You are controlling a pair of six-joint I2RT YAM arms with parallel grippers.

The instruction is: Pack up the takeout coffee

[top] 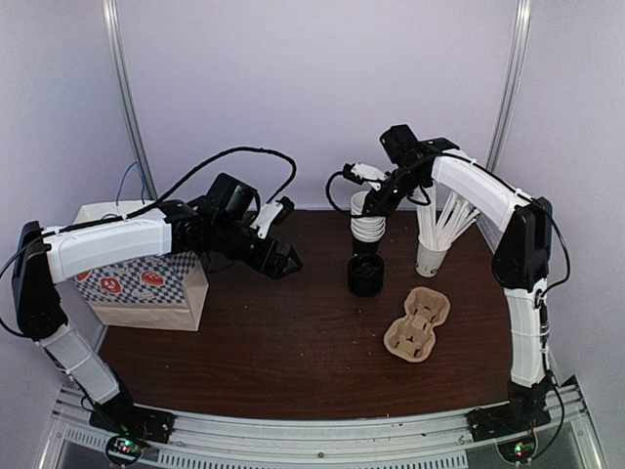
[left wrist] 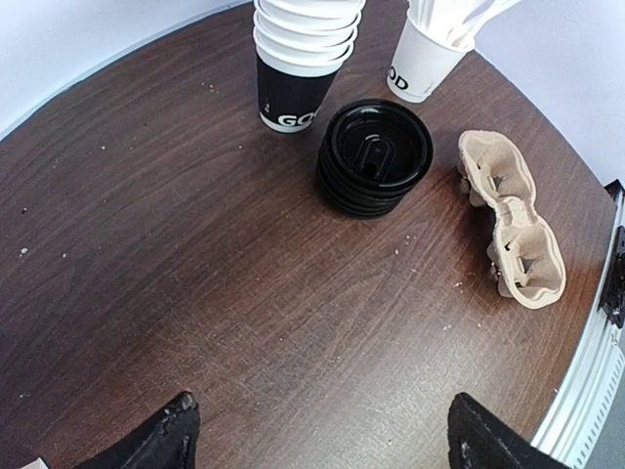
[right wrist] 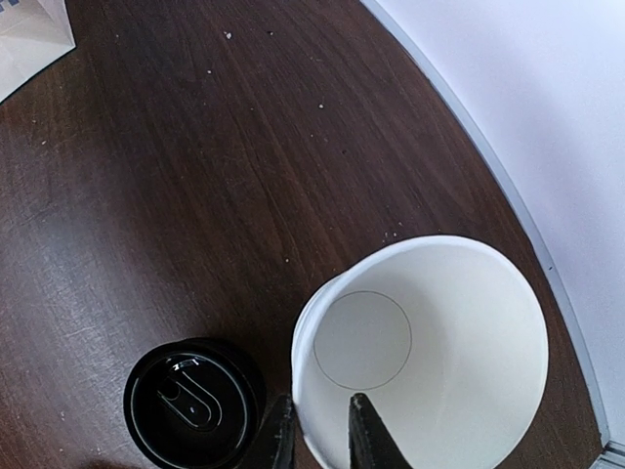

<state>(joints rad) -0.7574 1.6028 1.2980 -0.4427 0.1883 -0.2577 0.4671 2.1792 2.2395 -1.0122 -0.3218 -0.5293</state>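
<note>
- Cardboard first: nearest the arm bases we've got a pulp two-cup carrier [top: 417,324] lying on the dark wood table [top: 254,362], right of centre.
- At the left edge stands a paper bag [top: 146,293] with a blue check print and red logos. The left arm's forearm crosses above it.
- A bit further in, the left gripper [left wrist: 322,454] hangs over bare wood, jaws spread wide and gripping nothing.
- Next back we see a short stack of black lids [top: 365,275], just in front of the cups.
- Right of the lids there's a white cup of straws [top: 431,256], well apart from the carrier.
- Furthest back is the cup stack [top: 366,230]: the bottom cup is black with white print, and white rims are nested above it.
- The takeout coffee cup is the top cup [right wrist: 430,352] of that stack, with its white inside open to the wrist view.
- The right gripper [right wrist: 319,410] is closing on its rim, one finger inside the wall and one outside.
</note>
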